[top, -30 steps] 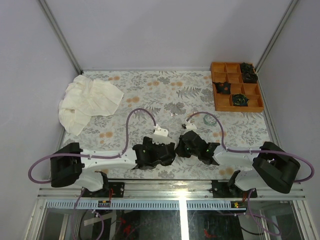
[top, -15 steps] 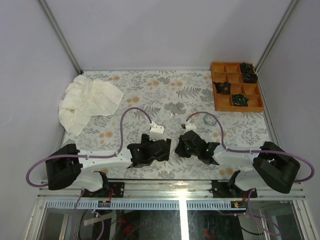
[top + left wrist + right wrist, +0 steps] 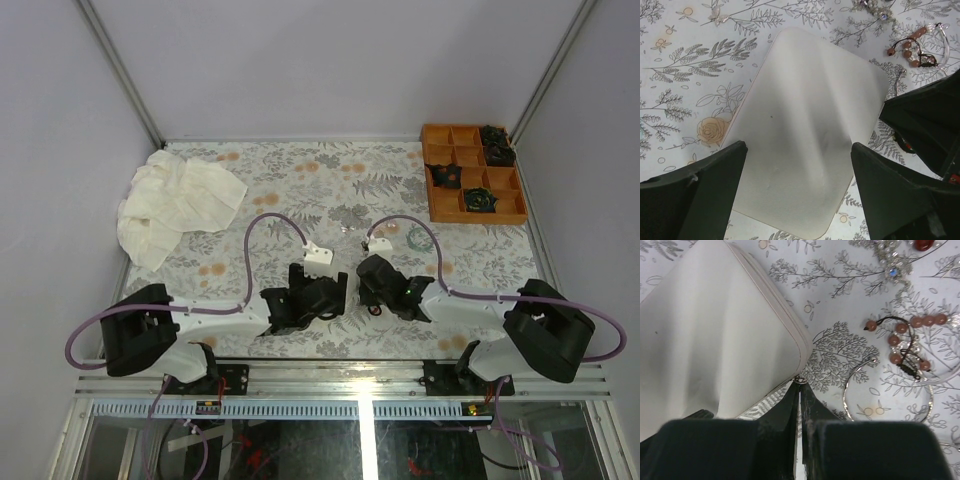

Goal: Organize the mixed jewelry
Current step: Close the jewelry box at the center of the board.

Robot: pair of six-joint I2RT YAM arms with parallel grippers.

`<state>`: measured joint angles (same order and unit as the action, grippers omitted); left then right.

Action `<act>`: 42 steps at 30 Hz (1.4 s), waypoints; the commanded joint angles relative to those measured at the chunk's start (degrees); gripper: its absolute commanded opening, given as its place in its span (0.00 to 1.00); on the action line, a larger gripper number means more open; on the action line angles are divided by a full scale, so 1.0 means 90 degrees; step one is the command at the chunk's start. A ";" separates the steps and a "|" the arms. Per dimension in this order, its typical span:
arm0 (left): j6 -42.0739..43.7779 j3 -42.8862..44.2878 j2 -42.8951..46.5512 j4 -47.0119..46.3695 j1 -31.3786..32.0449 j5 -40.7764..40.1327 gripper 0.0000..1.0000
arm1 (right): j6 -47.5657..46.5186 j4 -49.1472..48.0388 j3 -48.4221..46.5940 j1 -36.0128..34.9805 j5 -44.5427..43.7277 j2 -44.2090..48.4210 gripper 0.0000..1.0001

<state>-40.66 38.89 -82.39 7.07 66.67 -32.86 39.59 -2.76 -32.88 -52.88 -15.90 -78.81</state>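
Down on the flowered bench (image 3: 685,60) lies a pale, smooth jewelry box (image 3: 805,125) with rounded corners, and both arms are bent low over it. The left tool (image 3: 799,147) is spread wide, one dark finger on each long side of the box, neither one clearly pressing against it. The right tool (image 3: 800,387) is pinched tight, its two fingers flat together, and their tips meet a small metal tab (image 3: 799,380) at the box's near corner; whether the tab is actually caught between them I cannot tell. The loose jewelry lies on the bench just to the right of the box. Nearest is a thin silvery hoop (image 3: 860,371), close to that same corner. Next to it, further from the box, is a beaded strand (image 3: 902,335) of pinkish-brown beads on dark wire. A pearly cluster (image 3: 890,262) sits beyond them, further from the arms. Well away from the box, at the far right corner of the bench, stands an orange compartment tray (image 3: 437,205) with dark rosettes in some cells. A crumpled cream cloth (image 3: 175,200) lies well off to the box's far left.
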 commanded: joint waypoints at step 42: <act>-0.0031 0.0384 -0.1292 0.1504 0.0104 0.0726 0.92 | -0.0372 -0.0496 -0.0120 0.0186 0.0603 0.0152 0.00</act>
<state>-37.19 48.25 -89.19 20.53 70.81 -35.24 36.53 -2.96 -34.70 -52.47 -13.56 -80.66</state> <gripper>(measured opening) 0.924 0.019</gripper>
